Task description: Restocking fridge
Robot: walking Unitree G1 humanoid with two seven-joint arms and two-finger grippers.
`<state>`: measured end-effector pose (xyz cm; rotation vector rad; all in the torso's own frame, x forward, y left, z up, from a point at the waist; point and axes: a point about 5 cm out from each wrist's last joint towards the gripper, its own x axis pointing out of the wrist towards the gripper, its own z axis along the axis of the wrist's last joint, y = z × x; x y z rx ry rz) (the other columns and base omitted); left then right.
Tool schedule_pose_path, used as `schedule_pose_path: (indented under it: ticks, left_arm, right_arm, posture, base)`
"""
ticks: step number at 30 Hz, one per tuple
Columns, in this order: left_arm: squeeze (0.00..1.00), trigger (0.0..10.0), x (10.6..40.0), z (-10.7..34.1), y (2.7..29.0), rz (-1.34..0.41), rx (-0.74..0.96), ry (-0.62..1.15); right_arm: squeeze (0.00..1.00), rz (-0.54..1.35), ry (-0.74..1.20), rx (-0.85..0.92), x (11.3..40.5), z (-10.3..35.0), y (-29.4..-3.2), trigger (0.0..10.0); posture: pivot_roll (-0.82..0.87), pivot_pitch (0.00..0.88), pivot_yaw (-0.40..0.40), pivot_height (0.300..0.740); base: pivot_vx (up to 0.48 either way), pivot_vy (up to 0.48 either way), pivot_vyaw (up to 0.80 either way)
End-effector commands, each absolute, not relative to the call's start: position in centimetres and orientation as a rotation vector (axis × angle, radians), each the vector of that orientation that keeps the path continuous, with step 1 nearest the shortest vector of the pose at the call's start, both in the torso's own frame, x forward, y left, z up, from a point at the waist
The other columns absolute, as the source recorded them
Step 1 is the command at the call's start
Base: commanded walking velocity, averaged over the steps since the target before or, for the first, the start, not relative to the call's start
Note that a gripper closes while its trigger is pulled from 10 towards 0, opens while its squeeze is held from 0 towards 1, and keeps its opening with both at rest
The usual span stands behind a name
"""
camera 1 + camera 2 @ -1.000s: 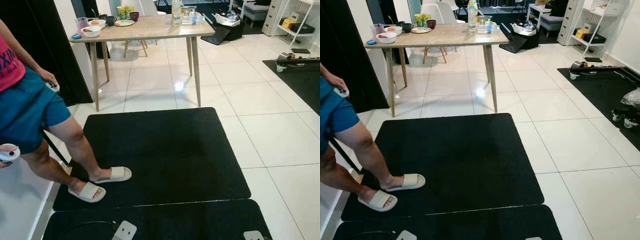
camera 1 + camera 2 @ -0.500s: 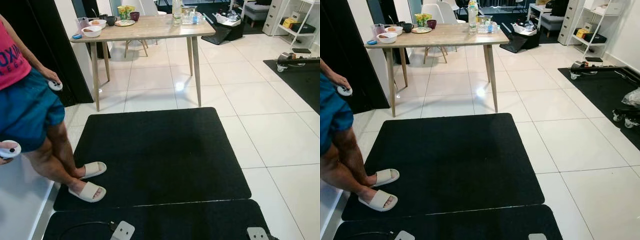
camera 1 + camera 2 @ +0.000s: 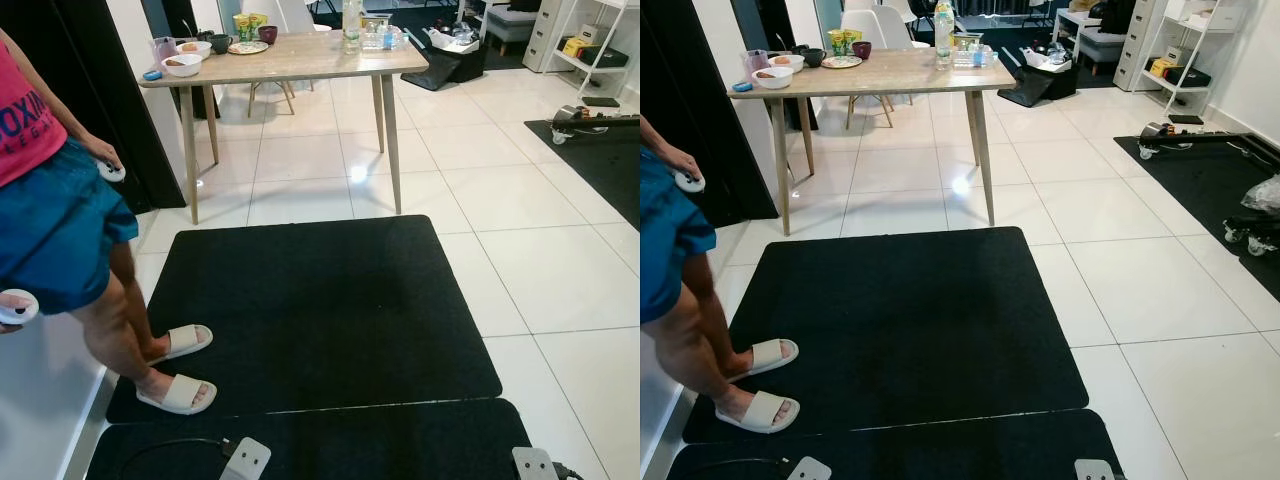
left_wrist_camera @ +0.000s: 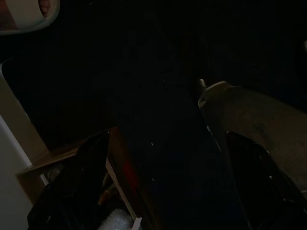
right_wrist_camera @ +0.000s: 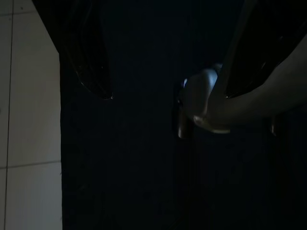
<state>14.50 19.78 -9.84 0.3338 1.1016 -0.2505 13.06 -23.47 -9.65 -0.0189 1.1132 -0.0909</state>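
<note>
Both arms hang low over the black mat. In the left wrist view my left gripper (image 4: 165, 139) is open over the dark mat, nothing between its fingers (image 4: 72, 191). In the right wrist view my right gripper (image 5: 168, 96) is open too, its fingers (image 5: 91, 62) spread above the mat beside a pale rounded part of my body (image 5: 199, 100). Far ahead stands a wooden table (image 3: 300, 58) carrying a white bowl (image 3: 182, 64), cups, a plate and a clear bottle (image 3: 352, 18). A white surface (image 3: 35, 400) lies at the lower left.
A person (image 3: 55, 200) in blue shorts and white sandals (image 3: 178, 394) stands on the left edge of the large black mat (image 3: 320, 300), holding white controllers. A second mat (image 3: 380, 445) lies under me. White tile stretches right; a shelf (image 3: 1185, 45) and equipment stand at the far right.
The person has drawn the forward foot back to the left, so both sandals now stand close together at the mat's left edge. The table and mats have not moved.
</note>
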Motion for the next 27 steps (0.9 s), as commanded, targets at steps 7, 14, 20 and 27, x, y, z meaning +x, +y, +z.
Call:
schedule_pose_path:
  ticks: [7,14,20,27]
  left_arm:
    - [0.00,10.0,14.7,-9.8,19.8,-0.199,0.292,1.100]
    - [0.00,10.0,13.9,-10.2,18.7,-0.241,0.293,1.119]
    - [0.00,10.0,13.1,-10.4,19.6,-0.229,0.299,1.142]
    - [0.00,10.0,12.6,-10.5,19.9,-0.233,0.296,1.158]
  right_arm:
    - [0.00,-0.076,1.130,-0.066,13.2,-9.6,-23.6,10.0]
    - [0.00,-0.098,1.099,-0.070,14.0,-9.1,-24.5,10.0]
    - [0.00,-0.095,1.128,-0.073,13.1,-9.4,-24.4,10.0]
    - [0.00,-0.097,1.126,-0.053,12.9,-9.5,-24.2,10.0]
  posture:
    - [0.02,0.000,-0.006,0.740]
    - [0.04,0.000,-0.040,0.740]
    - [0.02,0.000,-0.029,0.740]
    - [0.02,0.000,-0.007,0.740]
  base:
    - [0.000,0.000,0.00]
    - [0.000,0.000,0.00]
    - [0.000,0.000,0.00]
    - [0.000,0.000,0.00]
